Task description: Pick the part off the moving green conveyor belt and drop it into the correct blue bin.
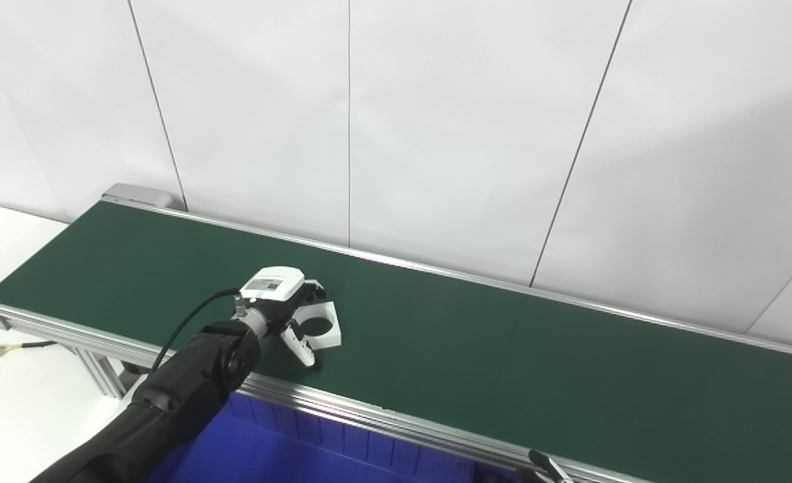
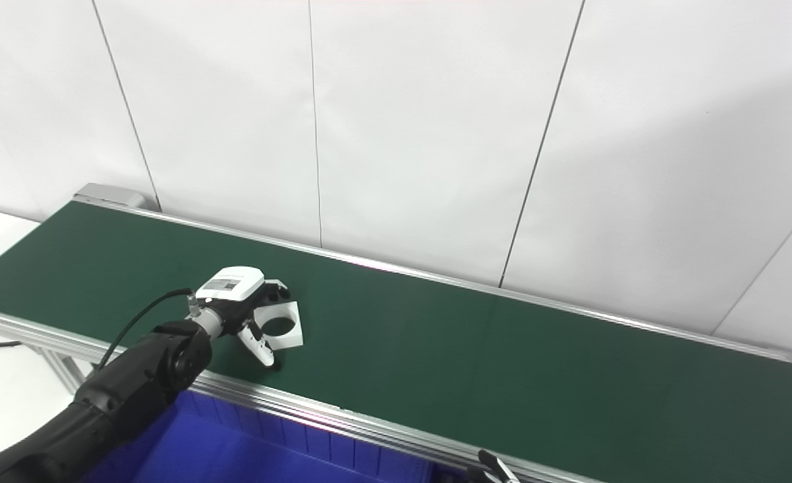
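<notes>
A white square part with a round hole (image 1: pixel 322 327) lies flat on the green conveyor belt (image 1: pixel 503 362), near its front rail. My left hand (image 1: pixel 288 312) is on it from the left. The dark fingers (image 1: pixel 313 292) reach over the part's far edge, and the white thumb (image 1: pixel 300 347) points down to the belt at its near corner. The hand straddles the part with fingers and thumb apart, and the part rests on the belt. Only a dark tip of my right hand (image 1: pixel 545 467) shows at the bottom edge; whether it is open or shut is hidden.
A blue bin (image 1: pixel 288 449) stands below the belt's front rail (image 1: pixel 382 419), under my left forearm. A white wall runs close behind the belt. The belt's end roller (image 1: pixel 134 194) is at the far left, with a white table surface (image 1: pixel 7 235) beyond it.
</notes>
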`<state>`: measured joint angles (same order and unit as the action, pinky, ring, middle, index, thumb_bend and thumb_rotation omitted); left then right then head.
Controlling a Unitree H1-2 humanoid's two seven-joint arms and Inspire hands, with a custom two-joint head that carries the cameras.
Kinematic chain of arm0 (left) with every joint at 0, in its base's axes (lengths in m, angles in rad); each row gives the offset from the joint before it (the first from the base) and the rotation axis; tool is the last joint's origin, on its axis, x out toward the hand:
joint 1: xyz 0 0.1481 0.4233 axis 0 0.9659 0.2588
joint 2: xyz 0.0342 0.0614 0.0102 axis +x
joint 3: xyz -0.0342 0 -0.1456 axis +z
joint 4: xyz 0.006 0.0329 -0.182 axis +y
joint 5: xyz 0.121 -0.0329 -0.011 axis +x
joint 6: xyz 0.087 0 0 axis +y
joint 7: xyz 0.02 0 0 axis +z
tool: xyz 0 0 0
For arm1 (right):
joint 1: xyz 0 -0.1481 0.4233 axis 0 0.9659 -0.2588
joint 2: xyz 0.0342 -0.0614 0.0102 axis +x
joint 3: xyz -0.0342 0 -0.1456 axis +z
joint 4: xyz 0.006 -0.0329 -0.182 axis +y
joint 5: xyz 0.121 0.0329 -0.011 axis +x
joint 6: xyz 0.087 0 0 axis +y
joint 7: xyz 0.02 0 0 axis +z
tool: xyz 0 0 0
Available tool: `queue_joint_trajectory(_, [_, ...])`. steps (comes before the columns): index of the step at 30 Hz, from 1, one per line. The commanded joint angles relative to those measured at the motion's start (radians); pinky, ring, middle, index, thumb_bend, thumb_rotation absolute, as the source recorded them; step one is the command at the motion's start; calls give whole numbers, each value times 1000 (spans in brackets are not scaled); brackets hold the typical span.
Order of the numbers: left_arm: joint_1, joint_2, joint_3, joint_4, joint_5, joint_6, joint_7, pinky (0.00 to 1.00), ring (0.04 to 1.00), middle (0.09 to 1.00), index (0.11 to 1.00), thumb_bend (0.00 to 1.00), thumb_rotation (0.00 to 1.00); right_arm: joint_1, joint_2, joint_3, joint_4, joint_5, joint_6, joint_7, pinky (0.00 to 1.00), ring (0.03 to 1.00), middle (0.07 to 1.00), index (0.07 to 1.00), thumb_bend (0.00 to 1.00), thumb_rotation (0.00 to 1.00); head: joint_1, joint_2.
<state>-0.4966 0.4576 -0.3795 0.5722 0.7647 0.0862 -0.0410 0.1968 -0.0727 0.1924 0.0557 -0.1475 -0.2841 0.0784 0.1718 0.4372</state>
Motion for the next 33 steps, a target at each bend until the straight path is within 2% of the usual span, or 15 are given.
queue_joint_trajectory(1, [-16, 3, 5, 3, -10, -32, 32, 680, 662, 694, 722, 885, 169, -3, 11, 2, -35, 7, -48, -3, 728, 786, 793, 876, 520, 235, -1, 1])
queue_joint_trajectory(2, [-14, 1, 6, 13, -17, -55, 54, 630, 610, 647, 678, 857, 104, -1, 11, 3, -38, 7, -44, -3, 732, 790, 795, 878, 518, 232, -5, 1])
queue_joint_trajectory(3, [-13, 1, 7, 20, -21, -71, 69, 567, 541, 538, 588, 659, 42, -1, 11, 3, -39, 6, -42, -2, 734, 792, 797, 880, 516, 231, -5, 1])
queue_joint_trajectory(4, [-14, -1, 4, 38, -19, -89, 93, 546, 518, 501, 558, 592, 21, 0, 10, 4, -40, 5, -43, -2, 734, 792, 798, 880, 515, 231, -8, 3])
queue_joint_trajectory(7, [-18, -8, 4, 80, -24, -121, 133, 532, 478, 471, 510, 518, 1, 1, 12, 4, -41, 6, -45, -4, 733, 791, 798, 879, 515, 228, -9, 3])
queue_joint_trajectory(12, [-22, -14, 10, 139, -55, -193, 177, 505, 461, 466, 507, 504, 0, 0, 15, 4, -45, 0, -42, -7, 728, 785, 792, 874, 516, 205, -13, 6])
queue_joint_trajectory(16, [-24, -17, 7, 164, -63, -221, 204, 438, 446, 447, 507, 503, 0, 2, 16, 5, -53, -8, -35, -10, 724, 785, 790, 878, 524, 218, -15, 6])
queue_joint_trajectory(23, [-22, -24, 13, 165, -68, -214, 209, 470, 456, 458, 508, 503, 0, 2, 14, 5, -55, -8, -37, -9, 723, 784, 790, 875, 513, 215, -17, 7])
queue_joint_trajectory(30, [-23, -22, 10, 160, -65, -231, 218, 425, 437, 467, 498, 504, 0, 3, 13, 4, -57, -9, -36, -10, 725, 788, 792, 877, 513, 217, -21, 7])
queue_joint_trajectory(33, [-7, -15, 24, 119, -79, -232, 207, 415, 437, 480, 494, 504, 0, 2, 11, 3, -57, -9, -36, -10, 720, 783, 789, 874, 510, 220, -22, 8])
